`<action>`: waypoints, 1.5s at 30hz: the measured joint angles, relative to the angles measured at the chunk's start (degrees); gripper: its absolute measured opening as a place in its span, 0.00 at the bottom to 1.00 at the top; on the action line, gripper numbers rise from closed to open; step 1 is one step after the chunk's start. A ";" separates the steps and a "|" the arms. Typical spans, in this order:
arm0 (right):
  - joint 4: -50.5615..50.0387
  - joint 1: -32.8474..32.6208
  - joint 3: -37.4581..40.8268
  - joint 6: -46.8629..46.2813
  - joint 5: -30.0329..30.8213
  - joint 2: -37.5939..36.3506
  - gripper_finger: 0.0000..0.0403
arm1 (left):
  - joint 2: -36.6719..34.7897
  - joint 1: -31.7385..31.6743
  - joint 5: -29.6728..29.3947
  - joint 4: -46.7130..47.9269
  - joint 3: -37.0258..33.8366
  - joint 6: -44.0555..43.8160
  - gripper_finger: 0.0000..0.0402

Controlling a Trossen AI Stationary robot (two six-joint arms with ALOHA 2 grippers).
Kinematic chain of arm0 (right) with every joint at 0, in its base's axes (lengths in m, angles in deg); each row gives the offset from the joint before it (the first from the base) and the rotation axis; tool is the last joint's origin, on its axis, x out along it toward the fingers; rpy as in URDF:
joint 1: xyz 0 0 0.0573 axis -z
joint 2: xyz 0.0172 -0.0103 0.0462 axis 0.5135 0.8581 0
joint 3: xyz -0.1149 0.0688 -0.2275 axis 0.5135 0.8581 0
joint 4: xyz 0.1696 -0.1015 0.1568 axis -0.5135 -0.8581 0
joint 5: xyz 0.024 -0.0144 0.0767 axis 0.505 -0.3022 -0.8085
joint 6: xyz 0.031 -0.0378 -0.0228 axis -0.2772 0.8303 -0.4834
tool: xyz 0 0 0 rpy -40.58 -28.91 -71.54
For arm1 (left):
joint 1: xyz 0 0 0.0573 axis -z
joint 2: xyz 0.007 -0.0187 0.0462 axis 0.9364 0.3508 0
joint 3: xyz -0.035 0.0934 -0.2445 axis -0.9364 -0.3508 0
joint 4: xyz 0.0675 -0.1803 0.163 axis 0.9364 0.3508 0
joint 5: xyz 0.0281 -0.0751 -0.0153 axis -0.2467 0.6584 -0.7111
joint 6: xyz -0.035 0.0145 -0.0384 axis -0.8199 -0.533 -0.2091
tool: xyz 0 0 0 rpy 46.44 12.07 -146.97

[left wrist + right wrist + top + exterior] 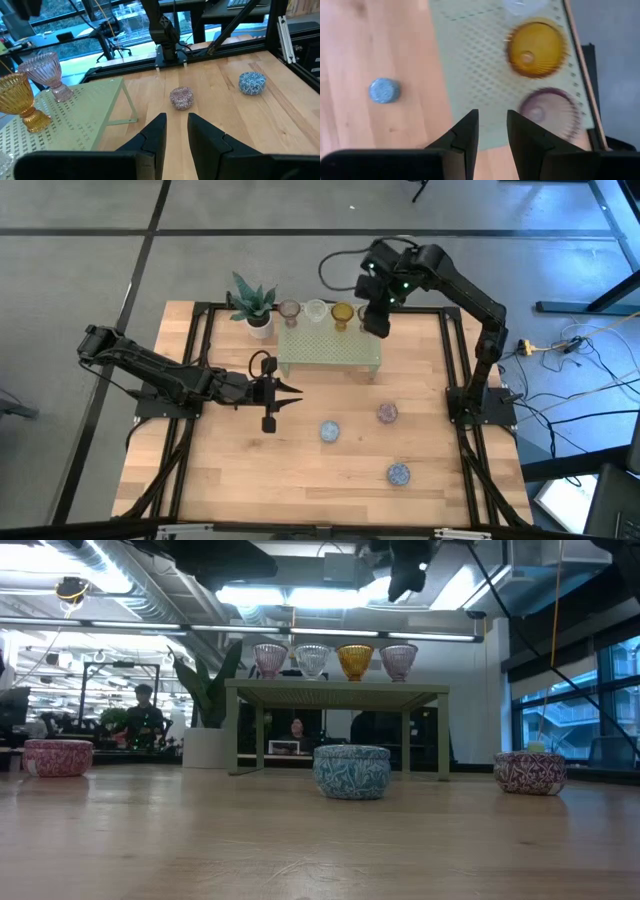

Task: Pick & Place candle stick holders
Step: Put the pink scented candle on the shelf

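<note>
With your right gripper [377, 330] empty, jaws slightly parted above the stand [330, 347] beside four holders [342, 313], steer it toward the speckled cups [388, 413] on the surface; left gripper [292, 391] idles, narrowly open.

Seven candle stick holders — four stemmed cups [334, 661] on one stand [330, 350], three mosaic cups [330, 431] below.

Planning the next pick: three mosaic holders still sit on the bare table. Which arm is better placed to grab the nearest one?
Probably the left. The left gripper is partly open, well above and to one side of the blue mosaic holder, while the right gripper is open above the pale green stand, by the goblet holders, farther away.
</note>
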 joint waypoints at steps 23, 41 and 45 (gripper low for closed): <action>21.80 -22.28 35.79 -10.17 -8.12 -19.14 0.26 | -0.42 0.00 -2.00 21.45 1.21 -11.13 0.19; 64.49 -28.61 78.25 -17.74 -9.10 -27.77 0.26 | -0.42 -6.17 7.85 57.94 9.35 -29.71 0.37; 62.59 -27.80 77.46 -15.91 -9.27 -27.96 0.26 | -0.42 -8.76 11.15 69.21 9.35 -35.16 0.44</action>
